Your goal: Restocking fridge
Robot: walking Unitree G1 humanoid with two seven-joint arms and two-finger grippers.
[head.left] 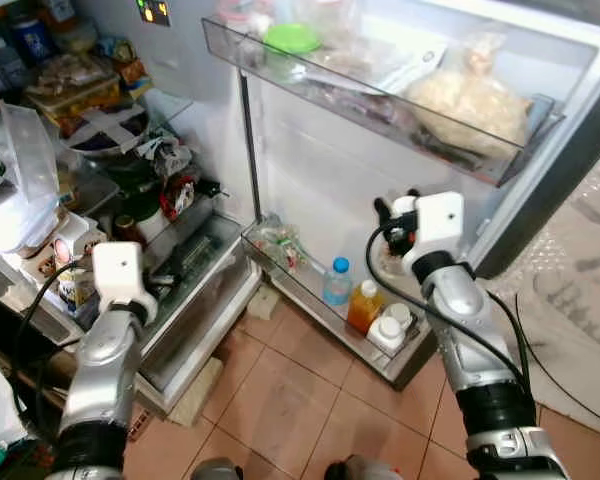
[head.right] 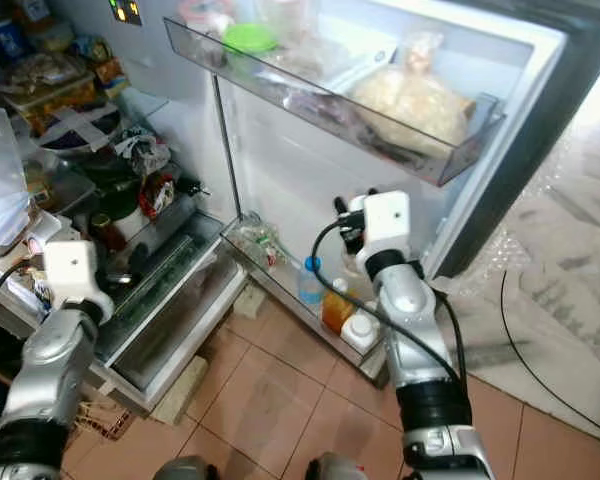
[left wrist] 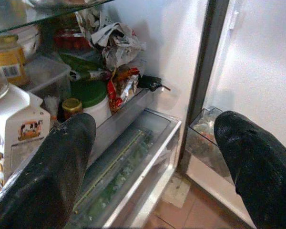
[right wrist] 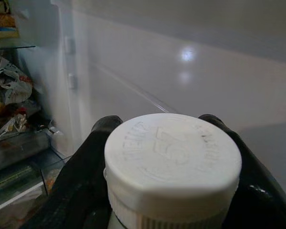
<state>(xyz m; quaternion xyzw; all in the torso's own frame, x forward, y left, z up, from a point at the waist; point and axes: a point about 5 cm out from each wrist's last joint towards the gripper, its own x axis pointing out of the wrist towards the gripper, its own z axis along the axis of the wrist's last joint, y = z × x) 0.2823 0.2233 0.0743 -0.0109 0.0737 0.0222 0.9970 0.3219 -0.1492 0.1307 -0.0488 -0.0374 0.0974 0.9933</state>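
My right gripper [right wrist: 157,125] is shut on a bottle with a white ribbed cap [right wrist: 171,162]; a black finger presses each side of the cap. In the eye views this gripper [head.left: 392,228] hangs just above the lower door shelf [head.left: 302,290] of the open fridge, beside the door's white inner wall. A blue-capped bottle [head.left: 337,282], an orange bottle [head.left: 365,305] and white-capped containers [head.left: 388,330] stand on that shelf. My left gripper [left wrist: 152,143] is open and holds nothing, in front of the fridge's lower shelves and its crisper drawer [left wrist: 133,162].
The upper door shelf [head.left: 380,118] carries a green lid [head.left: 291,38] and a bagged pale lump [head.left: 470,100]. Inside the fridge are a milk carton [left wrist: 19,129], a yellow jar [left wrist: 9,59] and a green-lidded tub [left wrist: 90,95]. Tiled floor [head.left: 310,400] lies below.
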